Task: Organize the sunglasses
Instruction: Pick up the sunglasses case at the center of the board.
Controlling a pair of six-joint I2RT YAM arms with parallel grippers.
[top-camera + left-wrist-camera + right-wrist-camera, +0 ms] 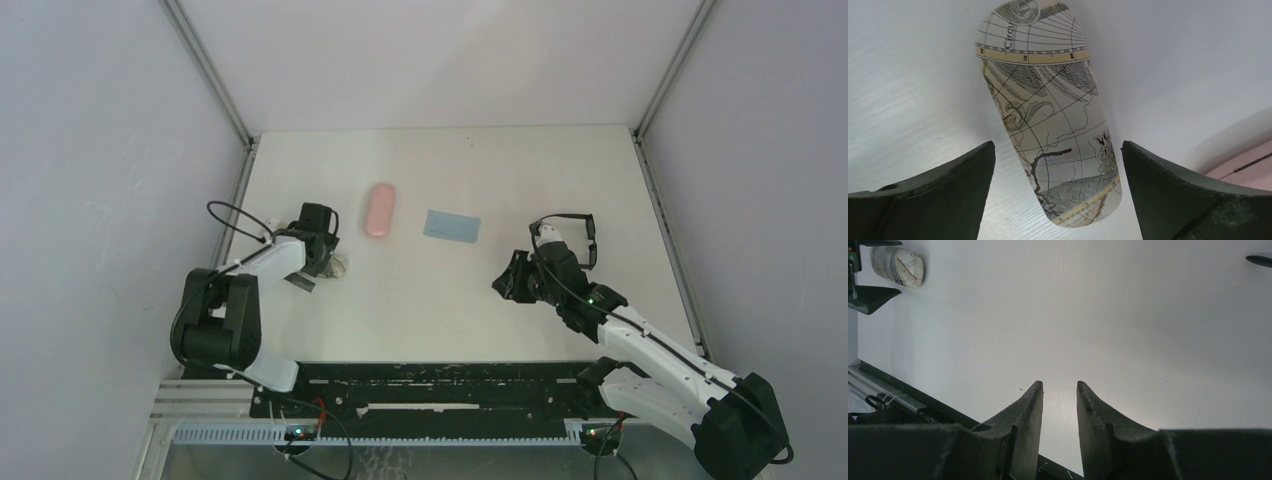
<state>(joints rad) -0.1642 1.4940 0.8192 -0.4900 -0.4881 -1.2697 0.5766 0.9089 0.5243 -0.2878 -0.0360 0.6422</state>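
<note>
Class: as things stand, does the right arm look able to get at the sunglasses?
Probably yes. The sunglasses lie uncovered on the table beside the right arm, but its empty tool points away, so it must turn round.

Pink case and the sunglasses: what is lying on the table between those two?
A flat light-blue cloth lies between the pink case and the sunglasses, apart from both. The top external view shows it.

smooth map-printed case (1048, 100), matt white table (450, 310), matt black left pincer (1056, 146)
</note>
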